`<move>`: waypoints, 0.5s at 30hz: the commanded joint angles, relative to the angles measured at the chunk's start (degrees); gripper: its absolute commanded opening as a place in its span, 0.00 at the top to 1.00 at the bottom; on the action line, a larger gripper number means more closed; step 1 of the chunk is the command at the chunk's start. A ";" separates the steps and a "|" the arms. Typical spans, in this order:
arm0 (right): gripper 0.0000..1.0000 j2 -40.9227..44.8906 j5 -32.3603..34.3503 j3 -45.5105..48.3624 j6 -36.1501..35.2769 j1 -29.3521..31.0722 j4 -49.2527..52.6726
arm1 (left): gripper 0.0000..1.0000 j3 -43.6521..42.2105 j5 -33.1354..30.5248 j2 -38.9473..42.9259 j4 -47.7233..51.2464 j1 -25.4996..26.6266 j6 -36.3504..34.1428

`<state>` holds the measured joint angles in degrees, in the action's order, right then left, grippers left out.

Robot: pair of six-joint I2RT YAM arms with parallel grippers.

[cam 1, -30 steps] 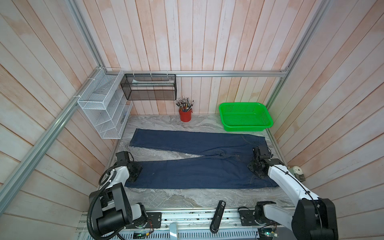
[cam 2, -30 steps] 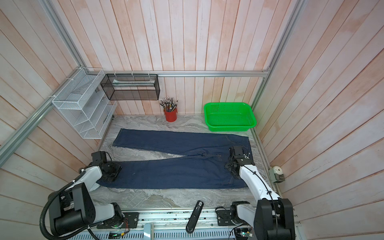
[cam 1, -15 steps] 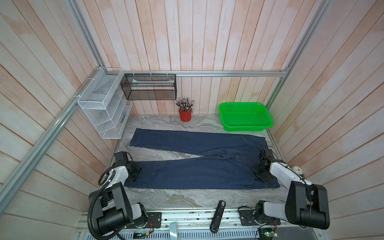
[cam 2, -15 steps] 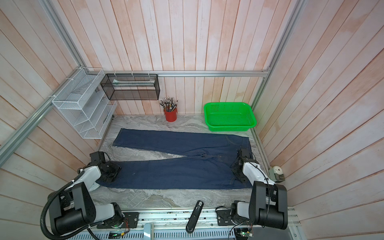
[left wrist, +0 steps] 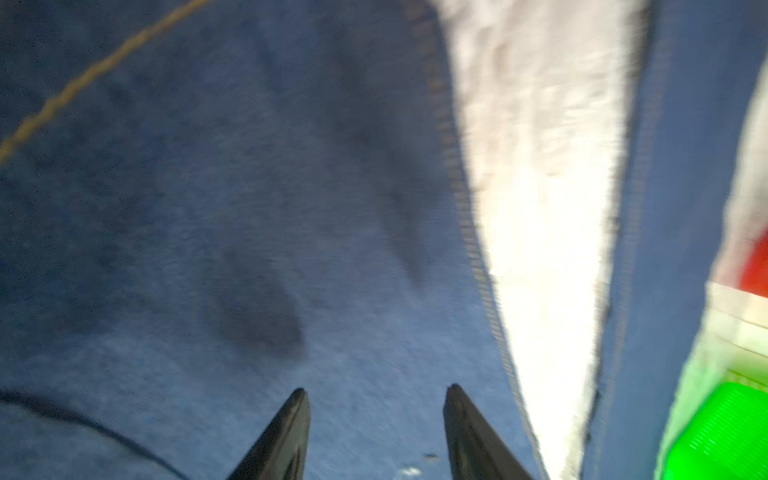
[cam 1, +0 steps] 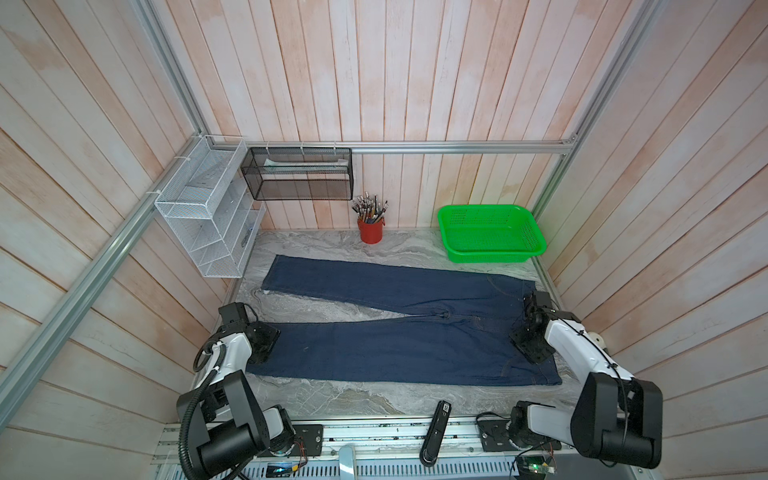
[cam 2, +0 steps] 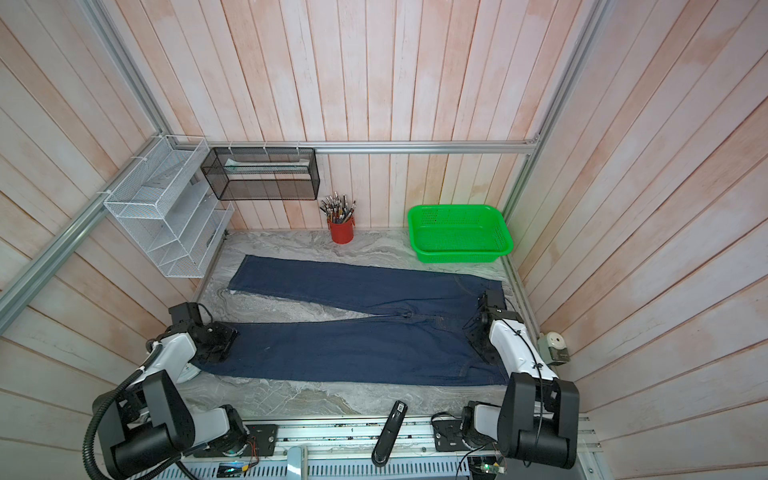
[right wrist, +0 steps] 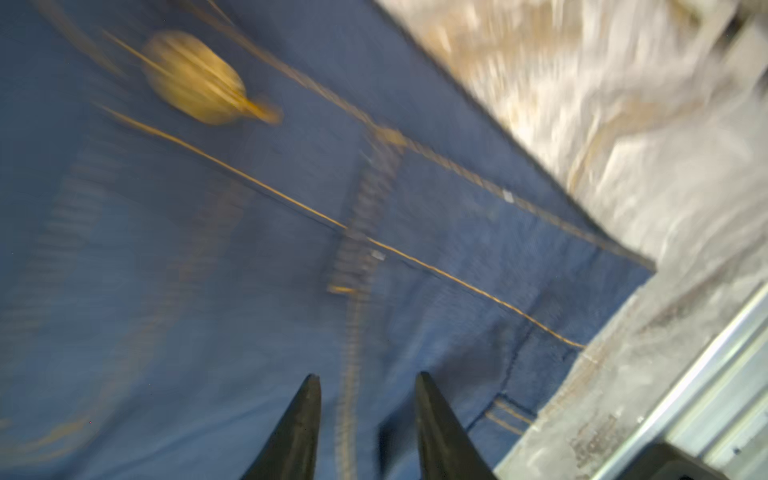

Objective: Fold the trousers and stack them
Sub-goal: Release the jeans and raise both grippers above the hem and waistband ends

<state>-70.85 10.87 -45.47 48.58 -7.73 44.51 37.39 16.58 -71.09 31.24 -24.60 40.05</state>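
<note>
The trousers (cam 1: 395,349) (cam 2: 353,353) lie flat on the marble table (cam 1: 332,395), dark blue denim, legs spread toward the left and waist at the right. My left gripper (cam 1: 262,340) (cam 2: 216,338) rests low over the near leg's hem end. In the left wrist view it (left wrist: 377,390) is open, with only flat denim (left wrist: 208,249) under the gap. My right gripper (cam 1: 528,345) (cam 2: 478,340) sits over the waist end. In the right wrist view it (right wrist: 368,375) is open over the cloth, a tan-stitched seam (right wrist: 351,332) running between the fingers and the brass button (right wrist: 193,79) further off.
A green basket (cam 1: 490,232) stands at the back right and a red cup of pens (cam 1: 370,230) at the back middle. A white wire shelf (cam 1: 208,220) and a black mesh tray (cam 1: 299,178) hang on the walls. A black handheld device (cam 1: 434,432) lies on the front rail.
Both grippers have opened wider. The right gripper has shifted a little toward the near side of the waist as its arm folded back. The left gripper has barely moved.
</note>
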 commanded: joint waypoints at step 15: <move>0.58 -26.60 -15.57 -25.85 -18.43 -12.44 -32.76 | 0.42 12.24 2.67 4.69 -4.88 10.57 -5.22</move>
<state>-93.80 0.69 -67.29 34.85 -19.16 15.68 48.21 18.04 -65.23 27.64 -14.70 36.91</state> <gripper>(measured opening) 0.425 0.576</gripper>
